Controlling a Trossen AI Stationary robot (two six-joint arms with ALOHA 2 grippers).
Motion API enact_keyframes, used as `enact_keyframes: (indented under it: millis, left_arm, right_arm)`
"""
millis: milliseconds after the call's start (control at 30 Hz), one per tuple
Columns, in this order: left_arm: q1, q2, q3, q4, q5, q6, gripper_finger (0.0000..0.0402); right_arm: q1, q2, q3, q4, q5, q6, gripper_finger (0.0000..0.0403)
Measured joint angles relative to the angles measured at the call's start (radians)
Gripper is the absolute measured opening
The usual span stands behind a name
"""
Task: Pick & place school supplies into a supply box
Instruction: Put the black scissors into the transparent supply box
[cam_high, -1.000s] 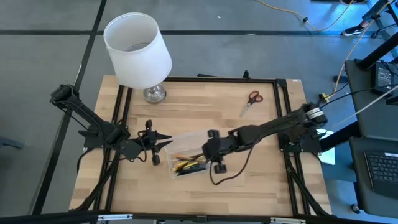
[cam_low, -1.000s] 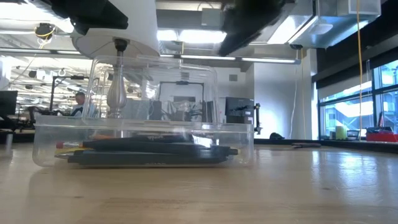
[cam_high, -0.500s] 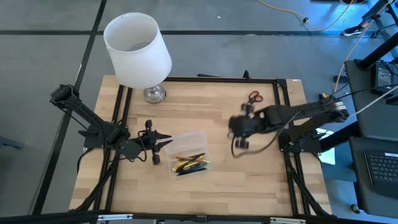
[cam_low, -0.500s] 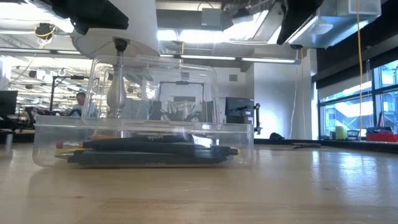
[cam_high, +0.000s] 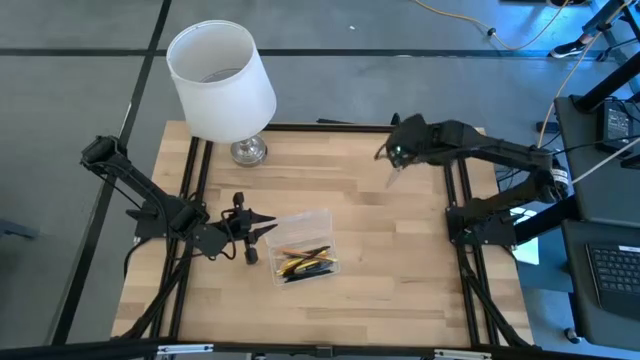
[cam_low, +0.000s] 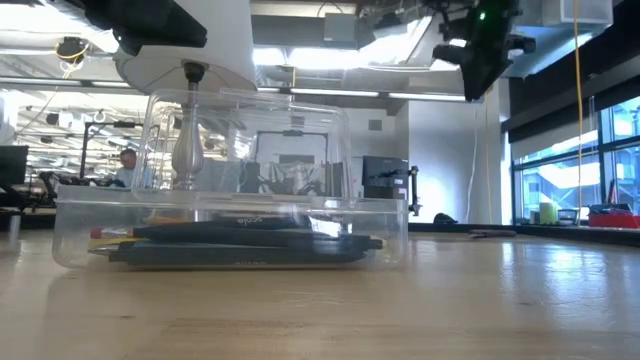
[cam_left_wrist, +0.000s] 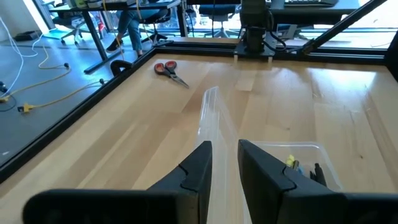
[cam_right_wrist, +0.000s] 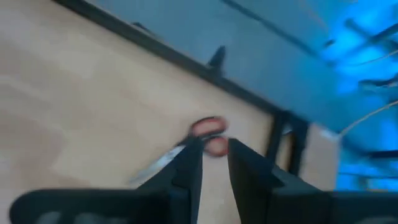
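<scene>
- Right hand (cam_high: 398, 152), fingers slightly apart and empty, is hovering above the red-handled scissors (cam_right_wrist: 202, 138) at the table's (cam_high: 400, 270) far corner.
- Left hand (cam_left_wrist: 225, 163) is hovering near the supply box (cam_high: 303, 246).
- Risk: descending off-centre is likely to skid the flat scissors away.

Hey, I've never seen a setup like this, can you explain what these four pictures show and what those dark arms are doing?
It is one wooden table seen by four cameras: one overhead, one at table height, and one on each robot arm's wrist.

The two dark arms are robot arms with two-finger grippers. The left gripper sits at the edge of the clear supply box, its fingers narrowly apart above the box's lifted lid. The box already holds pencils and pens.

The right gripper is at the far right part of the table, above the red-handled scissors, fingers narrowly apart and holding nothing.

A white-shaded lamp stands at the far left. The table-height picture looks through the box into the room behind.
</scene>
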Motion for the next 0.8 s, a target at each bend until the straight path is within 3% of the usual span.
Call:
enact_keyframes:
  millis: [433,533,800]
  left_arm:
    - [0.0,0.0,0.0,0.0,0.0,0.0,0.0072]
    - [0.0,0.0,0.0,0.0,0.0,0.0,0.0072]
    - [0.0,0.0,0.0,0.0,0.0,0.0,0.0072]
  right_arm:
    - [-0.228,0.001,-0.133,0.229,0.046,-0.222,0.0079]
    - [-0.247,0.001,-0.165,0.265,0.038,-0.3,0.0079]
    - [-0.248,0.001,-0.231,0.421,-0.012,-0.302,0.0079]
